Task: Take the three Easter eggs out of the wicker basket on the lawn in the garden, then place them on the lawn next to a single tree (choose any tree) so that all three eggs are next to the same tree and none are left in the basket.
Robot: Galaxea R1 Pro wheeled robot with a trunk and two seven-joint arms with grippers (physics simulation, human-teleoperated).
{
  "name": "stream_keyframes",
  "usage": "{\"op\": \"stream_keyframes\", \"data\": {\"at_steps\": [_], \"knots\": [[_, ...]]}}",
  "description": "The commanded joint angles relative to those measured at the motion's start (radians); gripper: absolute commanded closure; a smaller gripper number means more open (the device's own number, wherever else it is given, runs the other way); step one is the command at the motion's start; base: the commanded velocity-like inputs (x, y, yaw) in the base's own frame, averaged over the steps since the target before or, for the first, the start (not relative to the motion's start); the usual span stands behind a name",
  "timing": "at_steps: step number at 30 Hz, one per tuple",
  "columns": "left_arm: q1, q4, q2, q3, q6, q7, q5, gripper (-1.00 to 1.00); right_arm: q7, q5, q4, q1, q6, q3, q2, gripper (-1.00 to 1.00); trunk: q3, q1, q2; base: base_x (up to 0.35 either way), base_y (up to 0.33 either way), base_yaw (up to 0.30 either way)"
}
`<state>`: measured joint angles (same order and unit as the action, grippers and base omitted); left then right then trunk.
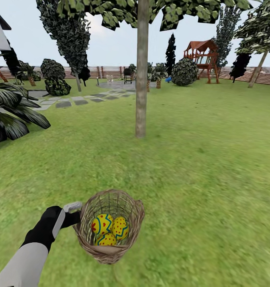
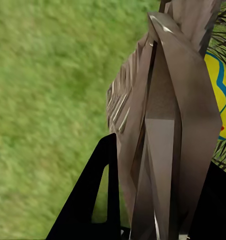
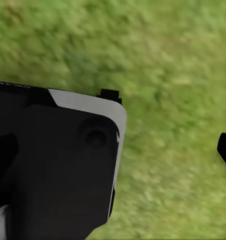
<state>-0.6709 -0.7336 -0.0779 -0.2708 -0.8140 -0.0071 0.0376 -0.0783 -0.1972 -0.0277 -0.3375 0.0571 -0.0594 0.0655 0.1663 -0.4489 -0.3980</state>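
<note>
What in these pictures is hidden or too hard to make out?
- Third Easter egg: head view, partly covered by the basket's near rim below it.
- Left gripper: head view, fingertips hidden behind the wicker basket rim.
- Right gripper: right wrist view, a dark housing blocks it.
- Tree: head view, crown cut off by the top edge.

three Easter eggs (image 1: 110, 229) sitting in the wicker basket (image 1: 129, 235), left gripper (image 1: 76, 217) at its 9 o'clock rim, tree (image 1: 141, 79) way off at 12, lawn (image 1: 210, 167) all around
</note>
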Motion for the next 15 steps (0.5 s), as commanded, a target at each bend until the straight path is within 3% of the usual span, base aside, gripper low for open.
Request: {"op": "stream_keyframes", "data": {"at_steps": [1, 15], "knots": [[-0.001, 0.000, 0.000, -0.002, -0.005, -0.001, 0.015, 1.00, -0.002, -0.008, -0.003, -0.001, 0.006, -0.007, 0.000, -1.00, 0.002, -0.001, -0.002, 0.337, 0.000, 0.000], [-0.001, -0.001, 0.001, -0.002, -0.005, -0.001, 0.015, 1.00, -0.006, -0.001, 0.009, -0.001, 0.005, -0.011, 0.003, -1.00, 0.002, -0.001, -0.002, 0.337, 0.000, 0.000]]}}
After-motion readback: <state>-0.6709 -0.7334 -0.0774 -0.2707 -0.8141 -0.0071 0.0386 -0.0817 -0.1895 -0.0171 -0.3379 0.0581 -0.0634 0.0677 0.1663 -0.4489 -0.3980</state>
